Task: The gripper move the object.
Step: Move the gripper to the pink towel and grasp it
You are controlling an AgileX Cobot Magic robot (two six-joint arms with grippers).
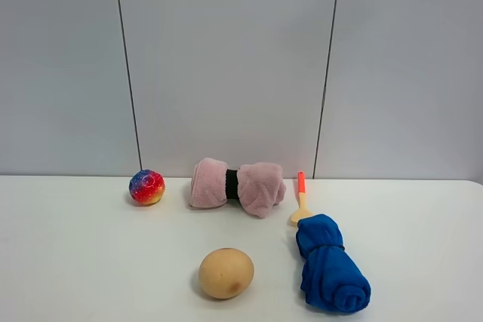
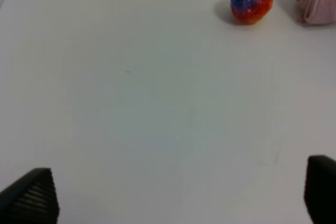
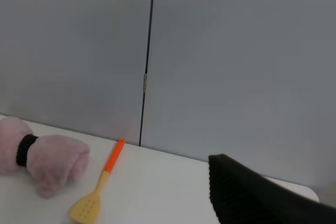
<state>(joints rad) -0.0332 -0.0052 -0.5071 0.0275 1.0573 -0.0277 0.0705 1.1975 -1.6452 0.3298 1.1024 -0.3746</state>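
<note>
Approach step, nothing gripped yet: towel [image 1: 256, 188] at the middle of the far edge, between ball [image 1: 146, 187] and spatula [image 1: 300, 201], well apart from both grippers. Left gripper [image 2: 176, 192] spread wide over bare table [image 1: 75, 262], short of the ball (of the right gripper [image 3: 247, 198] only one finger in view; impossible to tell whether apart or together). Next, probably: reach to the far edge, straddle the towel at its band, close firmly enough to hold soft pile, then lift.

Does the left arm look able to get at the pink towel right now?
Probably yes: the left gripper is open over the table, and the towel lies uncovered. The ball sits beside it, apart, near the likely approach, so some care seems needed.
</note>
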